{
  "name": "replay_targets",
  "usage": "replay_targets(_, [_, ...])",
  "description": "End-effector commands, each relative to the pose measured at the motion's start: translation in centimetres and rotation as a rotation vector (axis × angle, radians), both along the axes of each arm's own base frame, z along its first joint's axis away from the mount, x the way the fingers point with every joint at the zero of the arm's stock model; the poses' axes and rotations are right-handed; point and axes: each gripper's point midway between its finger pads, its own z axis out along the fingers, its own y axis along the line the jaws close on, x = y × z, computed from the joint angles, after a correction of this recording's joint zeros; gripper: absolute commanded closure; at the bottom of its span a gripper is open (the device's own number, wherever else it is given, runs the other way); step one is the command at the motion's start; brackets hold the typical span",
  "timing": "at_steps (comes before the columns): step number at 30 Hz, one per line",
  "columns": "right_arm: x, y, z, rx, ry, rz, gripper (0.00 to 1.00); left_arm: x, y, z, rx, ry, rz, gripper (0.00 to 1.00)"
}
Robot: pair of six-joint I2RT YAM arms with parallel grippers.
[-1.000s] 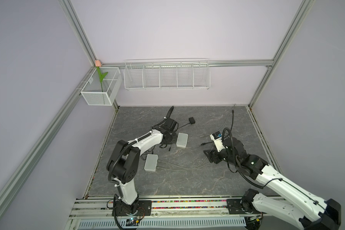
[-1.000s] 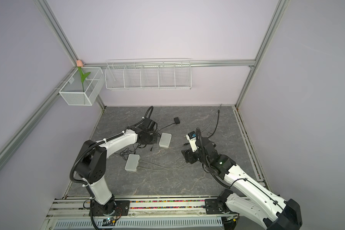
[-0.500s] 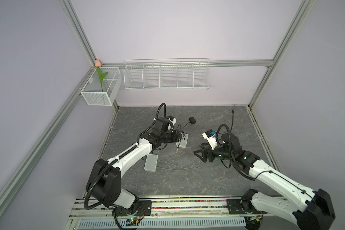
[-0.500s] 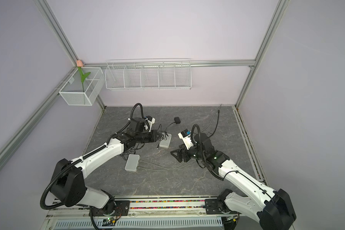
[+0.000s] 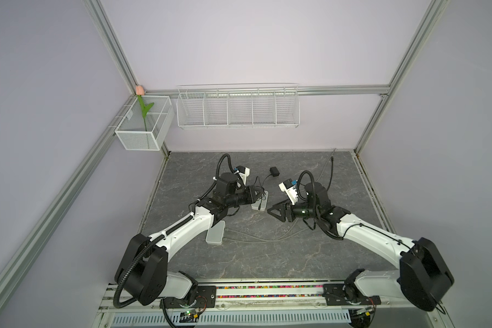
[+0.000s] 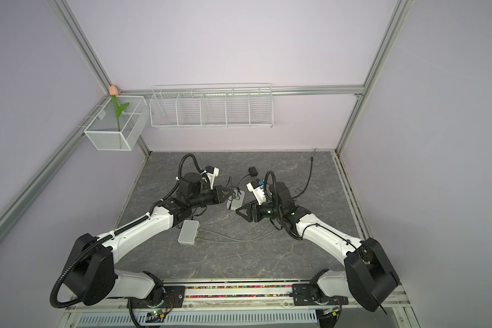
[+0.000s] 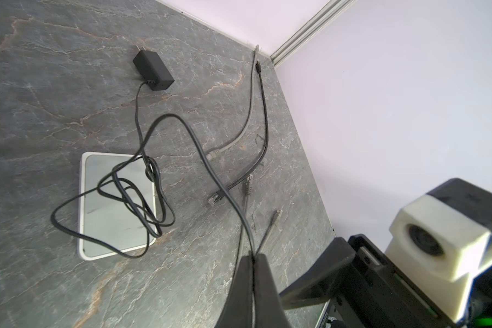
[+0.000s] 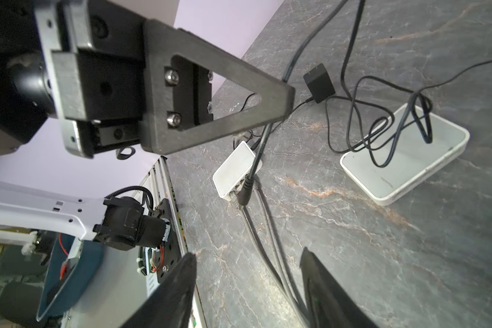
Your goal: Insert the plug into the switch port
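Black cable [image 8: 256, 159] partly behind left claw [image 8: 279, 113]

Illumination bright, even and diffuse. Shadows on the grey marbled stone counter [image 5: 267, 255] are soft and faint. Both top views are sharp, with wide-angle stretch toward the edges. In the left wrist view, the near white blocky camera housing [image 7: 438, 241] is out of focus and the glossy white rectangular box [image 7: 108, 227] carries a mild sheen.

Reaching toward 3 o'clock with the left gripper [image 5: 262, 191], jaws squeezed tight on a thin cord [image 7: 233, 201]. Pointing toward 9 o'clock with the right gripper [image 5: 270, 211], jaws apart. Facing each other, close.
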Motion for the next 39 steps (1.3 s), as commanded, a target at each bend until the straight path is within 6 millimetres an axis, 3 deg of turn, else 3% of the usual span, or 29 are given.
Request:
replay_targets(1, [0.5,1.3,2.1,0.076,-0.022,0.041,0.42,-0.1,-0.5,1.3,-0.052,-0.030,-0.005,1.00])
replay_targets(13, [2.4,2.8,0.3,0.070,0.011,0.037,0.43,-0.1,-1.0,1.5,-0.053,-0.033,-0.005,1.00])
replay_targets(15, [2.7,3.5,1.5,0.104,-0.005,0.058,0.44,-0.2,-1.0,1.5,-0.053,-0.033,-0.006,1.00])
replay_targets(26, [2.3,4.6,2.2,0.151,0.010,0.129,0.71,-0.1,-1.0,1.3,-0.038,-0.035,-0.005,1.00])
replay_targets(39, [1.7,4.0,1.0,0.110,0.019,0.114,0.64,0.1,-0.8,1.5,-0.032,-0.044,0.009,1.00])
